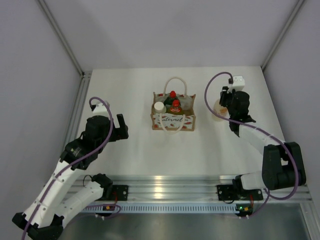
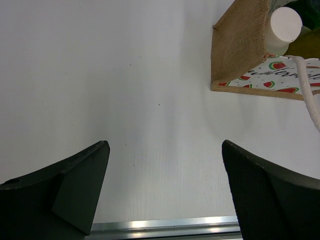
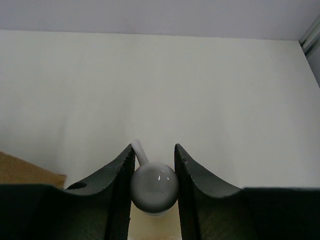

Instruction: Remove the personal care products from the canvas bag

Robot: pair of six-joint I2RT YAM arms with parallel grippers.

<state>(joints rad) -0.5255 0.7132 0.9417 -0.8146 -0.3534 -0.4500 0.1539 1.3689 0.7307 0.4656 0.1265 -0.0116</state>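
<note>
The canvas bag (image 1: 173, 121) stands at the table's middle, its white lettered panel facing the arms. Inside it show a dark green bottle with a red cap (image 1: 172, 95), a yellow-green bottle with a red cap (image 1: 175, 106) and a cylinder with a white lid (image 1: 159, 107). My right gripper (image 1: 226, 102) is to the right of the bag, shut on the white pump top (image 3: 154, 186) of the cream bottle (image 1: 218, 110). My left gripper (image 1: 121, 127) is open and empty, left of the bag. The left wrist view shows the bag's corner (image 2: 240, 45) and the white lid (image 2: 286, 24).
One loop handle (image 1: 174, 80) arches over the far side of the bag, the other (image 2: 307, 85) hangs over the front panel. An aluminium rail (image 1: 165, 182) runs along the near edge. Grey walls enclose the table on three sides.
</note>
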